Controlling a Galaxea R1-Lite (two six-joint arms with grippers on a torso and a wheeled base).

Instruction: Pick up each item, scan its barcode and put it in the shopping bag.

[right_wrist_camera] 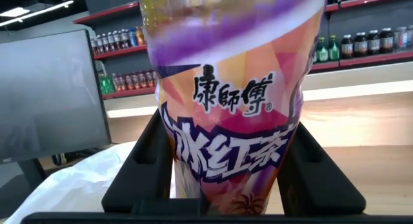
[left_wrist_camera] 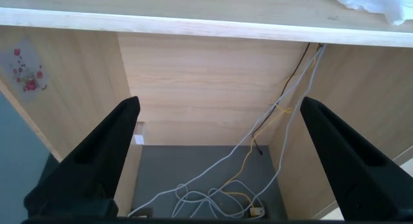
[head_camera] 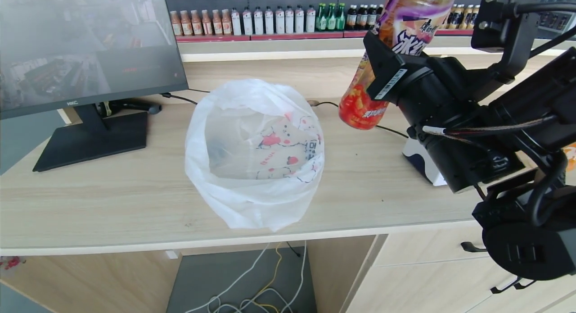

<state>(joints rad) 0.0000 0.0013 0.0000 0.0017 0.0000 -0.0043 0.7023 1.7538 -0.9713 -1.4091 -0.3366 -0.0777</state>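
As the head view shows, right gripper (head_camera: 398,52): fingers clamped on the bottle (head_camera: 362,103), in the air above the right half of the counter (head_camera: 112,200).
Head view, bottle: tilted, with its lower red end toward the shopping bag (head_camera: 254,160) and apart from it; the upper end runs out of the picture.
Head view, shopping bag: white, mouth open upward; stands mid-counter, near the front edge.
Head view, monitor (head_camera: 85,43): at the rear left corner of the counter, on a black stand.
Head view, white device (head_camera: 420,162): on the counter toward the right edge, partly hidden under the right arm.
Head view, shelf bottles (head_camera: 270,20): in a row behind the counter's rear edge.
Left wrist view, left gripper (left_wrist_camera: 219,102): fingers (left_wrist_camera: 97,159) wide apart, holding nothing; below the counter's (left_wrist_camera: 161,20) front edge, facing the recess with loose cables (left_wrist_camera: 213,198).
Left wrist view, shopping bag (left_wrist_camera: 381,1): a fold rests on the counter top.
Right wrist view, right gripper (right_wrist_camera: 232,169): black fingers (right_wrist_camera: 145,166) press on both sides of the bottle (right_wrist_camera: 232,121).
Right wrist view, background: monitor (right_wrist_camera: 45,95) and shopping bag (right_wrist_camera: 84,179) lie beyond the bottle; shelf bottles (right_wrist_camera: 361,43) farther back.
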